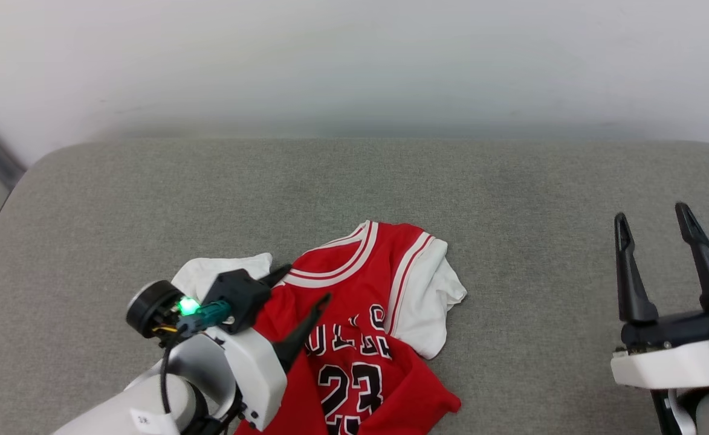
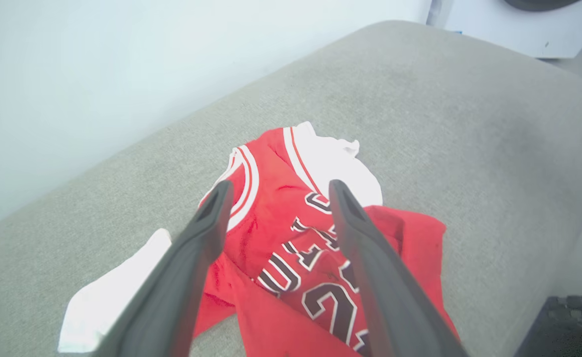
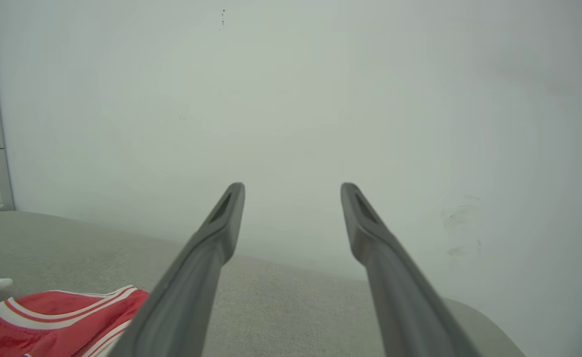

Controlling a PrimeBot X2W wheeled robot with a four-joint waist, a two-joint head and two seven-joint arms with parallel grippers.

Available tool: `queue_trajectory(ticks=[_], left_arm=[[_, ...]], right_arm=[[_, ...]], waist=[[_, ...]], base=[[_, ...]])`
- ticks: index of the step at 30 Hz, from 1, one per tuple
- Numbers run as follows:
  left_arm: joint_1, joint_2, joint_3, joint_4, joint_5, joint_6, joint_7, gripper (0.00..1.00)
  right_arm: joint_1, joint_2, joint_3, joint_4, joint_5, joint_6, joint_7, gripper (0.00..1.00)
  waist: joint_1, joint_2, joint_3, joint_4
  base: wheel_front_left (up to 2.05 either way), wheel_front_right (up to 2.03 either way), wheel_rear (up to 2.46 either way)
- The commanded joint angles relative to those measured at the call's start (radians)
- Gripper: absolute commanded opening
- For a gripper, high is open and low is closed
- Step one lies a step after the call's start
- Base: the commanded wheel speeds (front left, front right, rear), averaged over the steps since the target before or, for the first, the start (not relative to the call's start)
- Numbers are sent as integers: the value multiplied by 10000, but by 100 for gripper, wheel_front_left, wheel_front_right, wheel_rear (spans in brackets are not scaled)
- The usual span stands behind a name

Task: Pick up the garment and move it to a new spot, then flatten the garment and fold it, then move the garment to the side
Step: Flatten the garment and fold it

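The garment (image 1: 360, 314) is a red jersey with white sleeves and a black "23". It lies crumpled, front side up, on the grey cushioned surface (image 1: 390, 181), near the front edge left of centre. My left gripper (image 1: 306, 281) hovers over its collar and left shoulder, jaws open, nothing between the fingers. From the left wrist, the garment (image 2: 291, 233) lies below the spread fingers, and the left gripper (image 2: 276, 187) is clear of the cloth. My right gripper (image 1: 653, 214) stands open far to the right, away from the garment (image 3: 62, 317); the right gripper (image 3: 293, 191) points at the wall.
A pale wall (image 1: 354, 60) rises right behind the grey surface. The surface's rounded left corner (image 1: 34, 175) drops off to a grey strip. A dark woven object (image 2: 568, 322) sits at the lower right of the left wrist view. Bare cushion lies between the garment and my right gripper.
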Motion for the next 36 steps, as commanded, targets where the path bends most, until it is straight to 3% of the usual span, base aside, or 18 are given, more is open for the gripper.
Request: queue_trajectory(ticks=[1, 2, 7, 11, 17, 22, 26, 32, 36], left_arm=[[310, -43, 383, 154, 228, 536, -882, 100], [310, -43, 383, 154, 228, 536, -882, 100], [1028, -243, 1306, 737, 605, 1791, -3141, 100], [1610, -445, 1976, 1100, 818, 2536, -3824, 100], [2426, -1133, 3422, 929, 1667, 2982, -3949, 100], [3114, -1898, 4770, 753, 2541, 2687, -3933, 100], [3528, -2542, 5631, 746, 3119, 2285, -3935, 100], [3690, -3462, 6590, 849, 3874, 1511, -3936, 100], [3461, -4011, 7145, 936, 4310, 966, -3937, 100]], right_arm=[[-525, -356, 255, 84, 13, -3, -23, 100], [-525, -356, 255, 84, 13, -3, -23, 100], [-1962, -1405, 1091, 509, 404, -3, -25, 100], [-3084, -2433, 2247, 1308, 878, -3, 37, 100], [-5151, -3824, 4861, 2062, 2630, -3, 2499, 100], [-6957, -4875, 7665, 2142, 4698, -9, 5537, 100], [-8214, -5358, 9575, 2111, 6207, -4, 7733, 100], [-9650, -5458, 11677, 2561, 8005, -4, 10223, 100], [-10407, -5353, 12665, 3041, 8582, -4, 10975, 100]], waist=[[1, -1, 85, 75], [1, -1, 85, 75], [1, -1, 232, 246], [1, -1, 322, 383], [1, -1, 654, 609], [1, -1, 1063, 797], [1, -1, 1465, 907], [1, -1, 2206, 1119], [1, -1, 2757, 1274]], base=[[0, 0, 0], [0, 0, 0], [0, 0, 0], [0, 0, 0], [0, 0, 0], [0, 0, 0], [0, 0, 0], [0, 0, 0], [0, 0, 0]])
